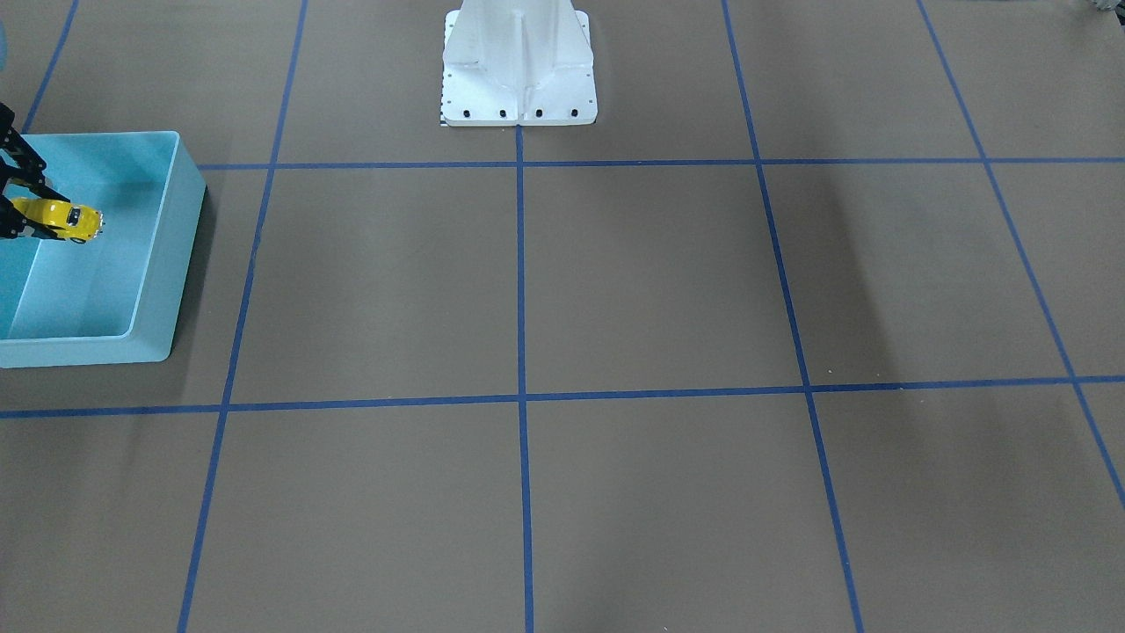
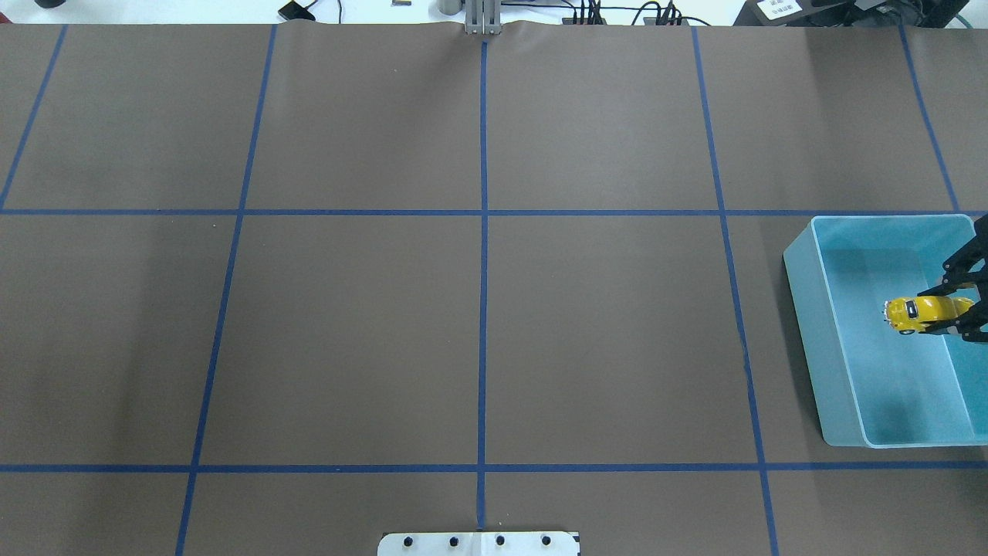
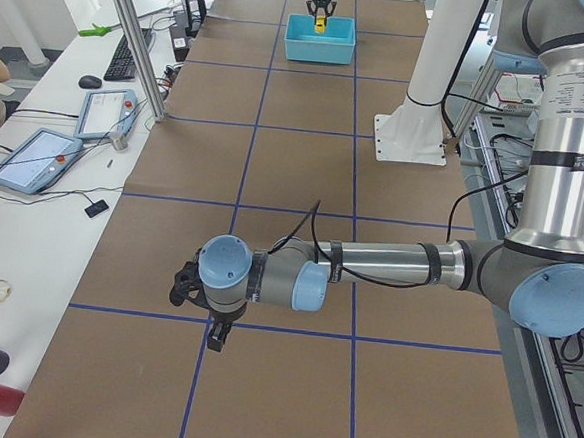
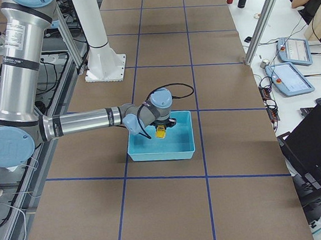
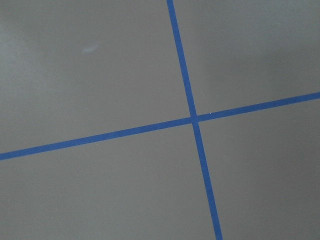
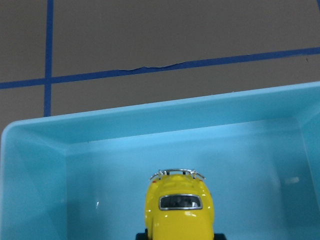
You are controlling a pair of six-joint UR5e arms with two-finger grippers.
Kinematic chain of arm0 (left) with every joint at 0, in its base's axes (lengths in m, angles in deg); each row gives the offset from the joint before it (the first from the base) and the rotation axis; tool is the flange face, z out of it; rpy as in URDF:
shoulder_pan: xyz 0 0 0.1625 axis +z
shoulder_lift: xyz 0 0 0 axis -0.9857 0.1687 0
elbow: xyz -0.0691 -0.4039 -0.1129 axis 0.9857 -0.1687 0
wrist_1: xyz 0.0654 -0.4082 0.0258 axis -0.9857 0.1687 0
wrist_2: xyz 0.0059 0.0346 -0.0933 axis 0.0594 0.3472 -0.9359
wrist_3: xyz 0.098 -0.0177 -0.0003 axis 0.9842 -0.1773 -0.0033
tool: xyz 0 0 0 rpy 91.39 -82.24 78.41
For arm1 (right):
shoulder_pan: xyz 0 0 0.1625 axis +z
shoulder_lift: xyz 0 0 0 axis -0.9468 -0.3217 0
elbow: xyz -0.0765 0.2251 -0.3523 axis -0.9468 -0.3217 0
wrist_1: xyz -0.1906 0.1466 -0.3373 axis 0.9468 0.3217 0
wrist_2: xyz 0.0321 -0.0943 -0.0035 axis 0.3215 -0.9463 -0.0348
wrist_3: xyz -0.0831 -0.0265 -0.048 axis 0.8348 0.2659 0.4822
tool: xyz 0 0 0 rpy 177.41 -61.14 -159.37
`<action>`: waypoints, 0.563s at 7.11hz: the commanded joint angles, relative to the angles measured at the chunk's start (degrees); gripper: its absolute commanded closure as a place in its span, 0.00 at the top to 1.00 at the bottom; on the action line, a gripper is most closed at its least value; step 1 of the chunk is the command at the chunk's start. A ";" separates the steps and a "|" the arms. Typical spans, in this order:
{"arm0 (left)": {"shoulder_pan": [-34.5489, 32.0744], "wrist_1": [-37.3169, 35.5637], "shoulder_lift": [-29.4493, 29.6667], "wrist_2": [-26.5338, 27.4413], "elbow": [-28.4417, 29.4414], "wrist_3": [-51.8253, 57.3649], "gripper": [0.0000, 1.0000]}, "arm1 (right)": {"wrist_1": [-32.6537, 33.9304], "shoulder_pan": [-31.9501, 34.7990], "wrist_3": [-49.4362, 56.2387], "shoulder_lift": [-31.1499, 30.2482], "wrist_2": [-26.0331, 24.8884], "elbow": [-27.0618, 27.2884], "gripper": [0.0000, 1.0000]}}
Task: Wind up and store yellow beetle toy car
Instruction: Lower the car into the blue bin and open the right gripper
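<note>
The table [image 2: 478, 309] is brown and cut into squares by blue tape [image 2: 483, 232]. The right arm [image 4: 82, 122] reaches low across it to the bin [image 2: 803, 309], a pale blue tub near the table's right end. The left arm [image 3: 389, 264] lies stretched over the other end, well apart from all that. Its left gripper [image 3: 203, 298] points down near a tape crossing, and I cannot tell from here whether it is wide or closed.

The right gripper [image 2: 955, 313] has its 2 fingers clamped on the car [image 2: 918, 310], holding 1 end while the other points down. The car hangs inside the bin's outline, about midway along it. It looks clear of the floor, though I can't be sure.

To my eye this is the storing step, nearly done. The next move calls for a small drop, a spread of the fingers, then a straight lift out without snagging a wall. If the spring is wound, the car may scoot on release, and the walls should catch it.

Nothing seems to block the way. The white pedestal [image 1: 518, 70] stands well off, and 2 tablets [image 4: 292, 79] sit on a side bench beyond the table.
</note>
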 commanded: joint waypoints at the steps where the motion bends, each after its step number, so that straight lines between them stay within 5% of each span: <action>1: 0.00 0.00 0.03 0.00 -0.01 0.00 0.99 | -2.34 -0.52 -0.18 1.86 0.04 -5.24 0.00; 4: 0.00 0.00 -0.06 0.00 -0.01 0.00 0.99 | -2.54 -3.50 -0.18 4.58 0.04 -6.66 0.00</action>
